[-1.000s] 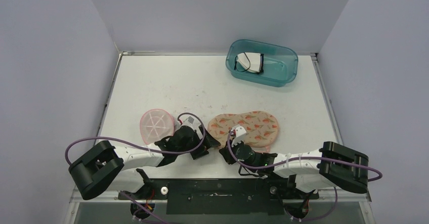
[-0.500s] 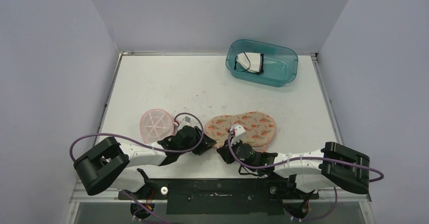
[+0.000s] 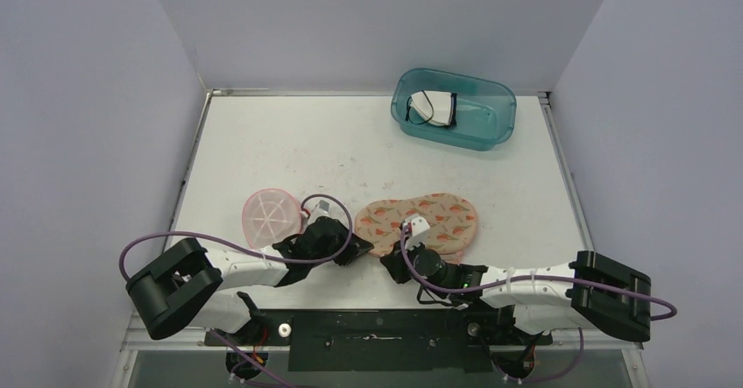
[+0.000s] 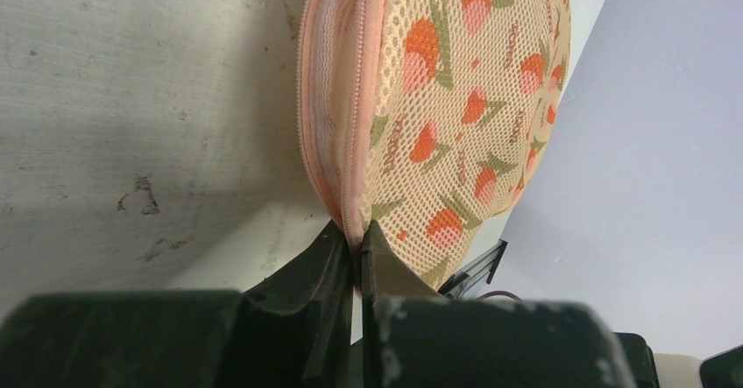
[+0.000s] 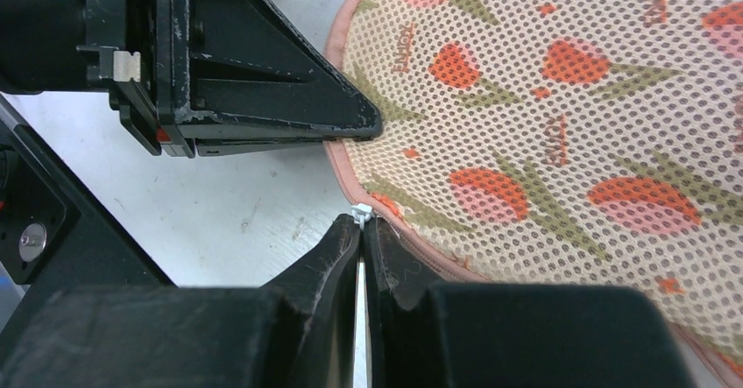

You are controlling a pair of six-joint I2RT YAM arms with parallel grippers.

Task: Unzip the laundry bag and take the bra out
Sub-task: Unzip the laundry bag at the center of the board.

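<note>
where the white table (image 3: 289, 143) meets its near edge, both arms reach in low toward the laundry bag (image 3: 429, 215), a peach mesh pouch printed with orange tulips. it lies flat near the front of the table, a little right of centre. its pink zip seam looks open along the stretch the left wrist view shows, and the bra cannot be made out through the mesh. far back on the right stands a teal bin (image 3: 495, 130) holding a white item with black straps (image 3: 432, 108). a round pink mesh disc (image 3: 268, 215) lies on the table just left of the left arm's wrist, well apart from the bin. the left gripper (image 4: 359, 235) is pinched tight on the bag's near-left edge, its jaws clamping the zip seam. the right gripper (image 5: 361, 222), just beside it, has its jaws pressed together on the small white zipper pull (image 5: 358, 213) at the bag's rim.
</note>
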